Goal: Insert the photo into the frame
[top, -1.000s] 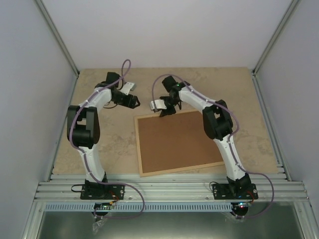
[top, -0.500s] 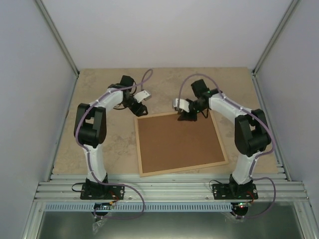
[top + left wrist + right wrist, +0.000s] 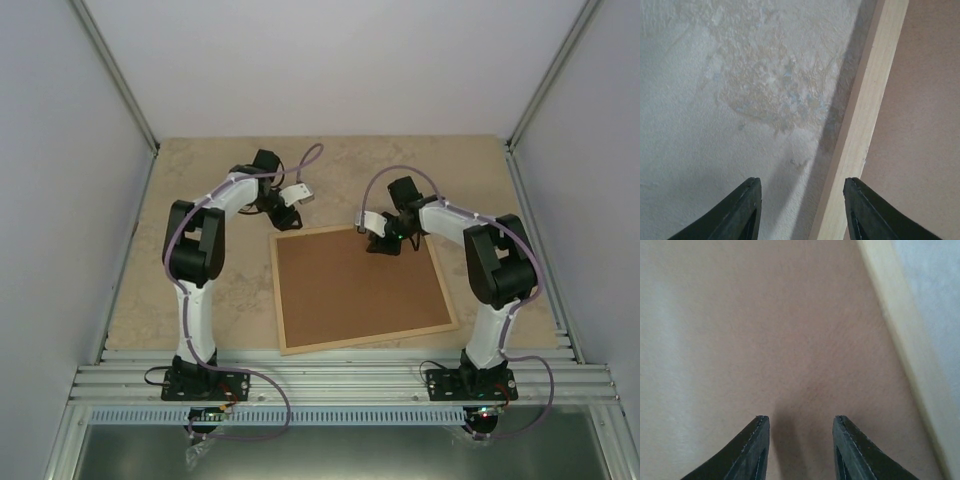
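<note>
The frame (image 3: 277,295) of pale wood lies flat on the table, with a brown backing board (image 3: 358,285) filling it. The photo is hidden. My left gripper (image 3: 284,214) hovers at the frame's far left corner. In the left wrist view it (image 3: 802,187) is open, one finger over the table and the other at the inner side of the wooden bar (image 3: 865,110). My right gripper (image 3: 383,244) is low over the board near the far edge. The right wrist view shows it (image 3: 800,421) open above the board (image 3: 790,330), with nothing between the fingers and the frame's bar (image 3: 910,350) to the right.
The mottled beige tabletop (image 3: 272,283) lies around the frame. Grey walls enclose it at the left, back and right. A metal rail (image 3: 340,380) with both arm bases runs along the near edge.
My left gripper has moved right to the frame's far left corner and its jaws have narrowed. My right gripper has shifted right along the far edge, over the board.
</note>
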